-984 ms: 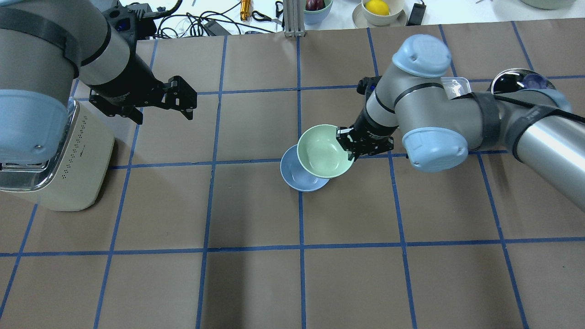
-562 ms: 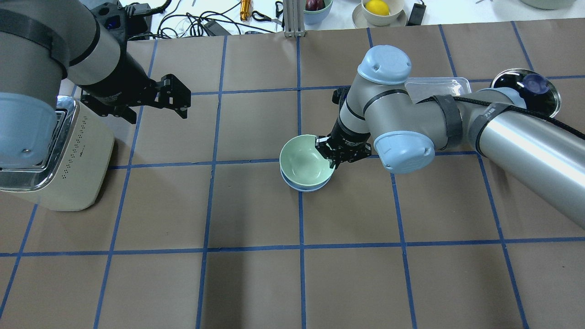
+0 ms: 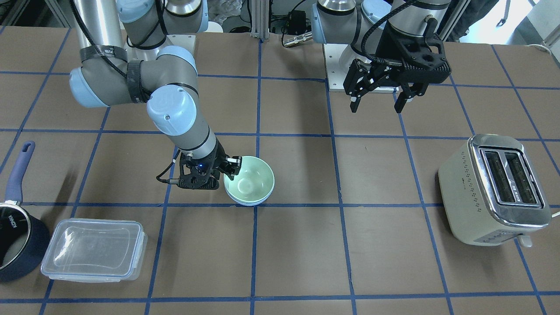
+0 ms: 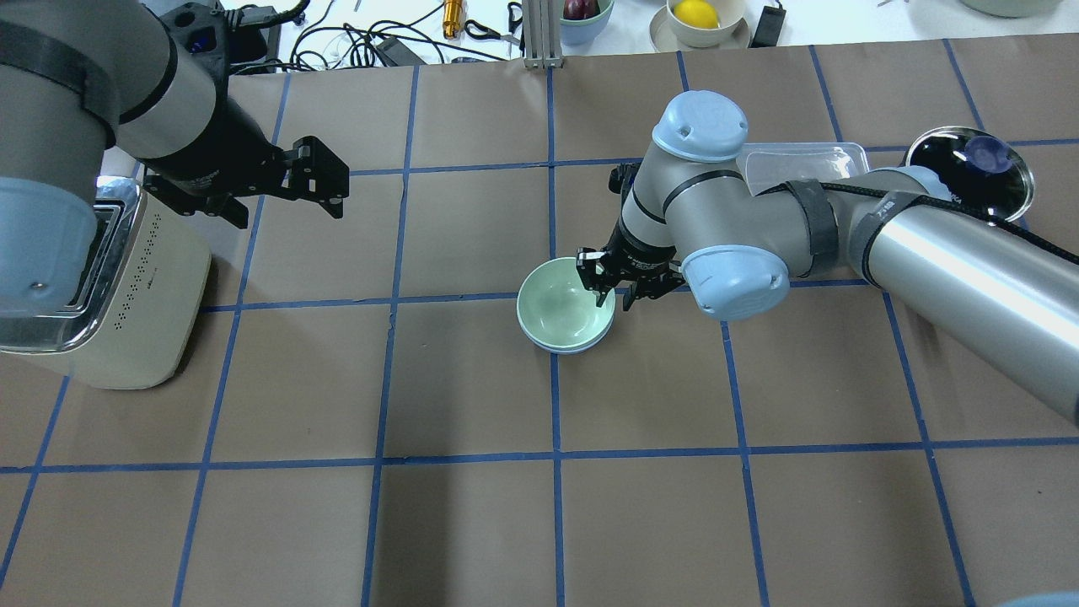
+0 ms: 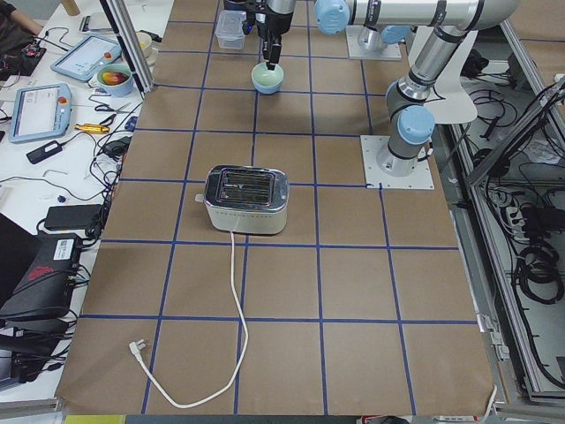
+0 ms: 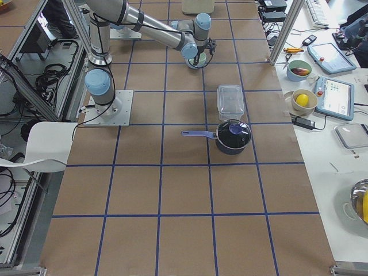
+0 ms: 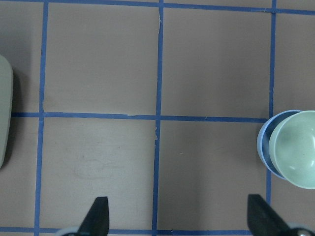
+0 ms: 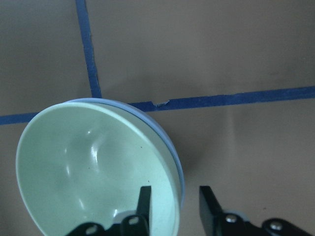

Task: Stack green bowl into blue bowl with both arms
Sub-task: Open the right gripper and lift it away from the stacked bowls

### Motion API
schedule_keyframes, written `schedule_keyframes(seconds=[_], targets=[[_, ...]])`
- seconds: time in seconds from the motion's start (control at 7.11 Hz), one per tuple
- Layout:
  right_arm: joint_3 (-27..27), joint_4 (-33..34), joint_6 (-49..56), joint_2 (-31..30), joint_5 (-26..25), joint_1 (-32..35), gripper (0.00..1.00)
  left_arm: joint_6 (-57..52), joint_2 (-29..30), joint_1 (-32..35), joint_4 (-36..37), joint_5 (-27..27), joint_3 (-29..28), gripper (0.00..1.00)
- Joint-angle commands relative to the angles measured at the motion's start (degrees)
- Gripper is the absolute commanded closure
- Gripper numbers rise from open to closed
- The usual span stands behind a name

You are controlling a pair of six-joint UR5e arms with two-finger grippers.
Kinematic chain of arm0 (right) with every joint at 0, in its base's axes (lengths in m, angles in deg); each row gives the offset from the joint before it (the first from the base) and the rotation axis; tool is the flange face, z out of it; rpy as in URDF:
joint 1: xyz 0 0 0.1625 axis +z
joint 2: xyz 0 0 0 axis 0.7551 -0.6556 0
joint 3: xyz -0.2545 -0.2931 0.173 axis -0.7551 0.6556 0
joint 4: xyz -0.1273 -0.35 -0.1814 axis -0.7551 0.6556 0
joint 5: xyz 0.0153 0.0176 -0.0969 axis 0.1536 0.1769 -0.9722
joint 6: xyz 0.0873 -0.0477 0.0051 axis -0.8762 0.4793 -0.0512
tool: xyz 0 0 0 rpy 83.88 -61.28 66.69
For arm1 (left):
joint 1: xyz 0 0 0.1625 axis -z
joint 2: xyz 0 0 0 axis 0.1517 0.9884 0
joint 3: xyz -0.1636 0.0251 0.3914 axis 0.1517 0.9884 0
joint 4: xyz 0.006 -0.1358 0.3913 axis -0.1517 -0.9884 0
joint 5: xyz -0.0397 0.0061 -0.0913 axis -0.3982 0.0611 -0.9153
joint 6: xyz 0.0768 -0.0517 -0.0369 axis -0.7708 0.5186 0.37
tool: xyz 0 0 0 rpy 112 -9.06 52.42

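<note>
The green bowl (image 4: 560,308) sits nested inside the blue bowl (image 4: 563,347) near the table's middle; only the blue rim shows around it. Both show in the front view, green bowl (image 3: 249,181) over the blue bowl (image 3: 247,204), and in the right wrist view, green bowl (image 8: 93,167) in the blue bowl (image 8: 165,137). My right gripper (image 4: 613,297) is open and straddles the bowls' right rim, one finger inside and one outside, with a gap on each side (image 8: 174,206). My left gripper (image 4: 324,181) is open and empty, raised well to the left, and sees the green bowl (image 7: 295,147) at its right edge.
A cream toaster (image 4: 110,295) stands at the left edge under my left arm. A clear lidded container (image 3: 94,249) and a dark blue saucepan (image 3: 17,236) sit on my right side. Cables and fruit bowls (image 4: 698,17) lie past the table's far edge.
My right arm moved left and down, setting the green bowl into the blue bowl, and its jaws opened off the rim. My left gripper drew slightly left.
</note>
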Motion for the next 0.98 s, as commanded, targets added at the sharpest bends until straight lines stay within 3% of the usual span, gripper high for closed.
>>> schedule_keyframes(seconds=[0.0, 0.28, 0.42, 0.56, 0.84], targets=[[6.3, -5.5, 0.2, -1.9, -2.2, -0.1, 0.00, 0.0, -0.2, 0.0, -0.5, 0.0, 0.1, 0.00], [22.9, -27.8, 0.7, -3.4, -6.8, -0.5, 0.00, 0.0, -0.3, 0.0, -0.8, 0.0, 0.1, 0.00], [28.6, -34.2, 0.7, -3.4, -7.5, -0.6, 0.00, 0.0, -0.4, 0.0, -0.9, 0.0, 0.1, 0.00], [32.1, -37.2, 0.7, -4.0, -7.7, -0.4, 0.00, 0.0, -0.3, 0.0, -0.7, 0.0, 0.1, 0.00], [30.7, -39.0, 5.6, -8.3, -7.8, -1.1, 0.01, 0.0, -0.4, 0.0, -0.7, 0.0, 0.1, 0.00]])
